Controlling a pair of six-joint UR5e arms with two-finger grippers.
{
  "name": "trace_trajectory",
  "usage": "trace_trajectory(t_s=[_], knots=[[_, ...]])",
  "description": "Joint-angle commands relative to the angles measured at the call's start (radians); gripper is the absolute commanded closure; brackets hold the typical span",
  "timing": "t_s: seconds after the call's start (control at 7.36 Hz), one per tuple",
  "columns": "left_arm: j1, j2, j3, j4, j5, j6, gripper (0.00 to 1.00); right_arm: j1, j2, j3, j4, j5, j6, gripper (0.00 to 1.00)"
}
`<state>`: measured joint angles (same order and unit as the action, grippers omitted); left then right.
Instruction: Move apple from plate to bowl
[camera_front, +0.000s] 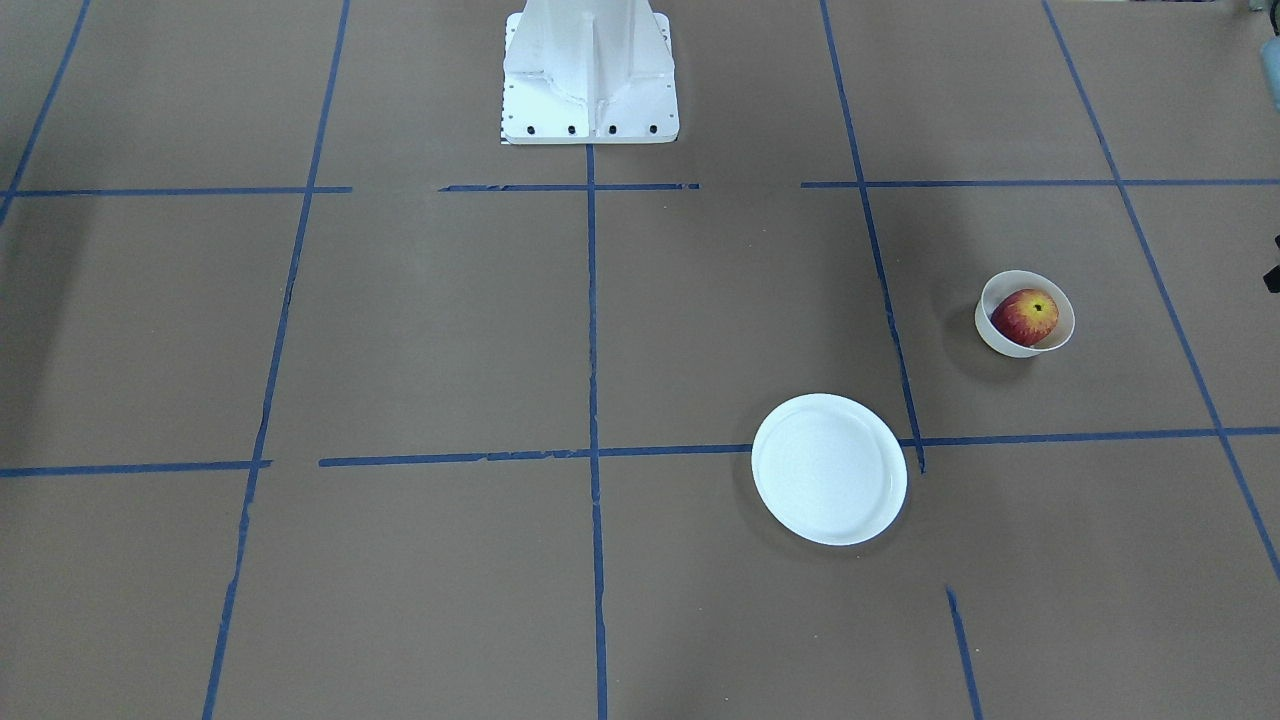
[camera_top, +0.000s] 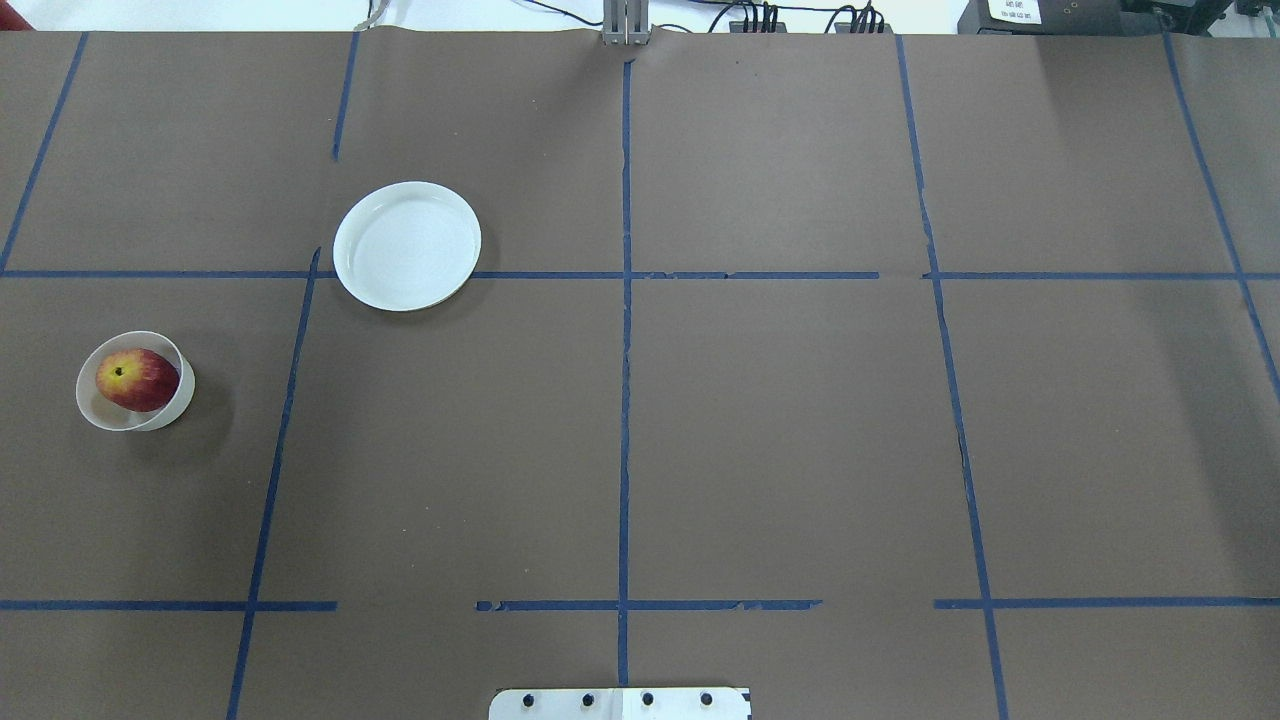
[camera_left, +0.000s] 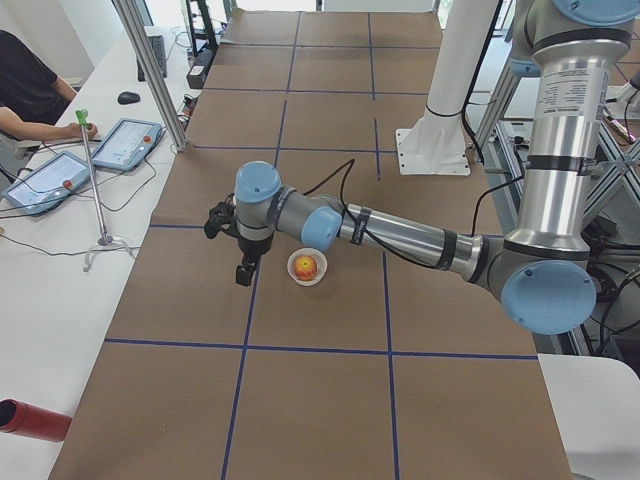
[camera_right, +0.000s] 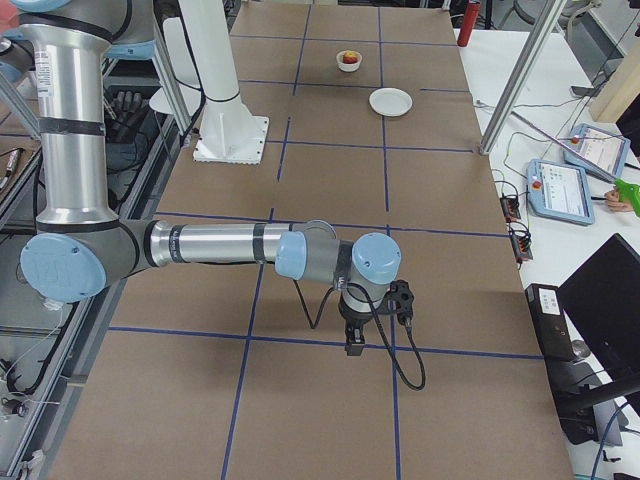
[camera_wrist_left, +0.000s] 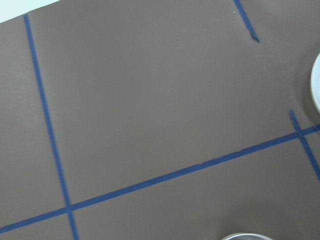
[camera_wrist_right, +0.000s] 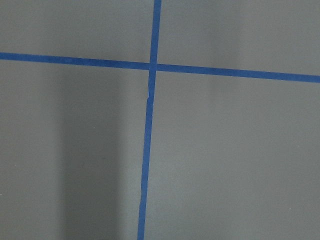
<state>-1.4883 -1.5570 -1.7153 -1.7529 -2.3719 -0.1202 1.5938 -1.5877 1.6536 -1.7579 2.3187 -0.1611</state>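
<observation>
- Evidently the transfer is complete: the apple rests inside the bowl, near the edge of the bench on the robot's left.
- The plate stands bare, well apart from the bowl, toward the far edge.
- The left gripper hangs near the bowl, apart from it. Its jaws are spread.
- The right gripper hangs toward the opposite end, and its jaw state cannot be told.
- Judged remaining: nothing on the task's things.
</observation>
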Motion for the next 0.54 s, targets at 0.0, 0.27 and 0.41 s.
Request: trace_trajectory(t_s=[0.0, 0.27, 0.41], knots=[[-0.044, 0.093, 0.023, 0.013, -0.026, 0.008, 0.00, 0.000, 0.000, 0.000, 0.000, 0.001, 0.000, 0.00], [-0.046, 0.155, 0.020, 0.015, -0.023, 0.008, 0.00, 0.000, 0.000, 0.000, 0.000, 0.001, 0.000, 0.00], [-0.052, 0.164, 0.017, 0.015, -0.023, 0.008, 0.00, 0.000, 0.000, 0.000, 0.000, 0.001, 0.000, 0.00]])
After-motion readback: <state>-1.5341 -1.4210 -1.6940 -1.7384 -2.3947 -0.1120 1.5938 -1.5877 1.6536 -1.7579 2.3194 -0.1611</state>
